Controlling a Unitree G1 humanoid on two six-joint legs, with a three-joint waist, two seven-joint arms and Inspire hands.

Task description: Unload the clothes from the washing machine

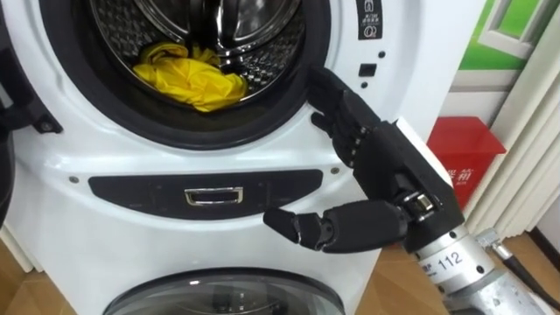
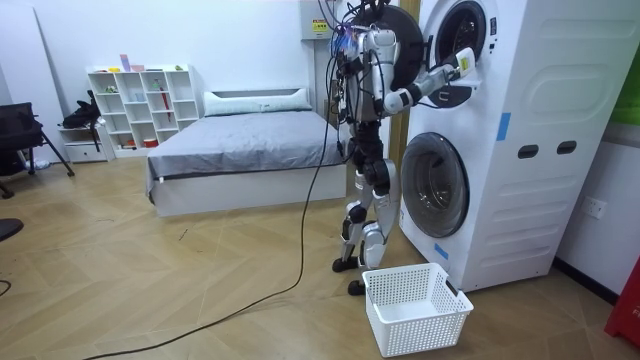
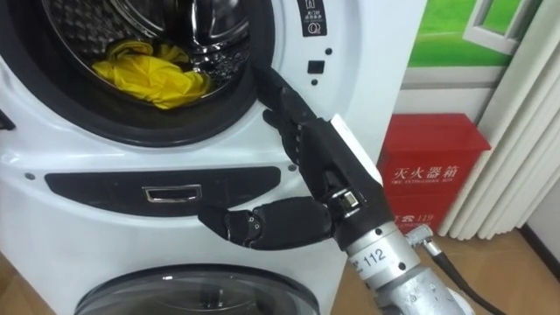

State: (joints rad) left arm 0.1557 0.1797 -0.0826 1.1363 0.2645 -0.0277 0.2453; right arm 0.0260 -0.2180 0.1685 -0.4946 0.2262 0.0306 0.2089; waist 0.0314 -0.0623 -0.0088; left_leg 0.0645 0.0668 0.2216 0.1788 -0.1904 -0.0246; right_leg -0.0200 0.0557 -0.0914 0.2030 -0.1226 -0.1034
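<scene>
The yellow cloth (image 1: 188,77), the piece to be taken out, lies bunched at the bottom of the upper washing machine (image 1: 289,153)'s steel drum (image 1: 267,57), just behind the dark door ring. Nothing holds it yet.

The robot's right hand (image 1: 385,162) is raised to the lower right edge of that opening. Its fingers (image 1: 337,98) are straight and laid side by side, pointing up and in toward the drum, and its thumb (image 1: 297,226) is spread wide below them, just under the dark control strip (image 1: 210,194). The hand is spread and empty. This looks like the posture of a reach: straight fingers can slip over the ring, and the wide thumb leaves room to close on the cloth afterwards. The fingertips are near the ring, but whether they touch it cannot be told. They are apart from the cloth, which sits further left and deeper.

In the room view the robot stands upright close to the stacked machines with its arm lifted, because the open drum is the upper one. The lower machine's door (image 2: 435,185) is shut. A white basket (image 2: 415,305) sits on the floor (image 2: 200,290) by its feet, probably placed there to take the cloth. A red box (image 1: 464,157) stands beside the machine, clear of the reach.
</scene>
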